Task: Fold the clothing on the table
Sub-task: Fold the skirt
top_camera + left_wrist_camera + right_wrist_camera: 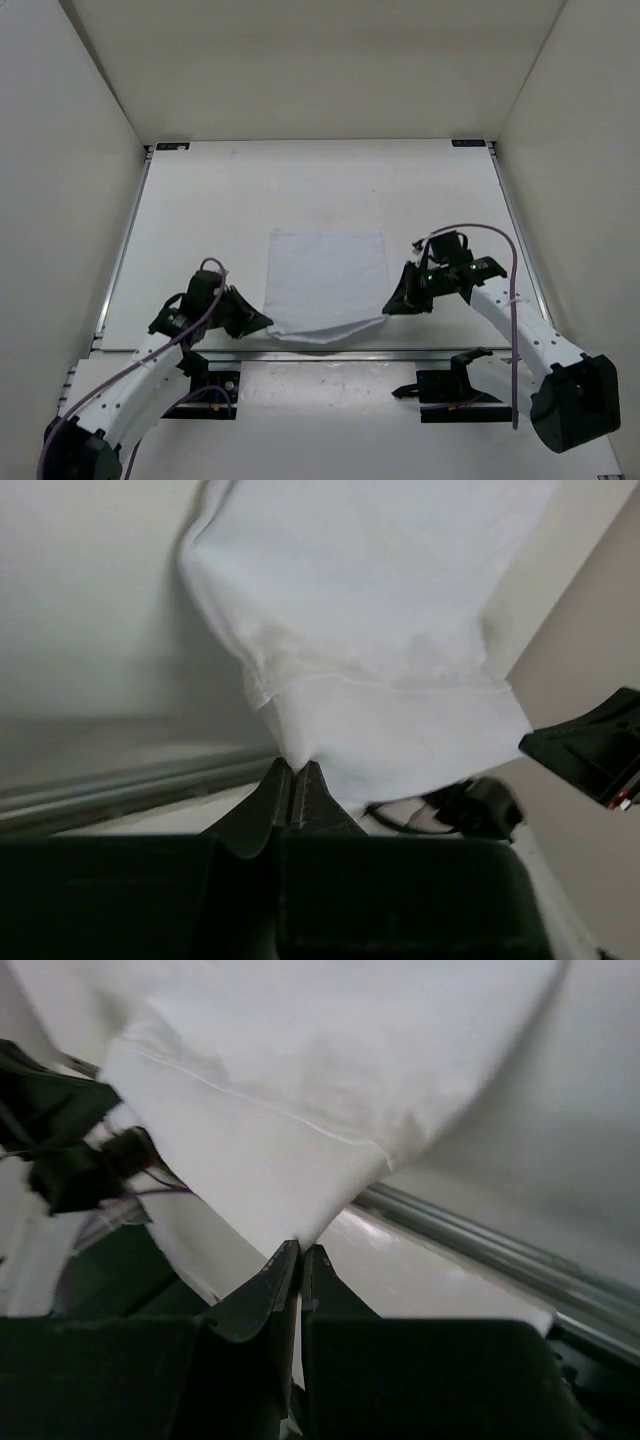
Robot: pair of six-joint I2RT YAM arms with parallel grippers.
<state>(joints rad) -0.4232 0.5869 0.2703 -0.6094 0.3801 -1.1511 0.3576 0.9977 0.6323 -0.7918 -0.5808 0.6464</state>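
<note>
Both lower corners of the clothing (325,275) pinched, centre frame.
The left gripper (266,324) and right gripper (389,307) each clamp a corner, holding that edge off the table (200,210), likely for folding it away.

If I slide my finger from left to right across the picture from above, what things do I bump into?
left pincer, shut on one near corner → white clothing lying on the table → right pincer, shut on the other near corner.
</note>
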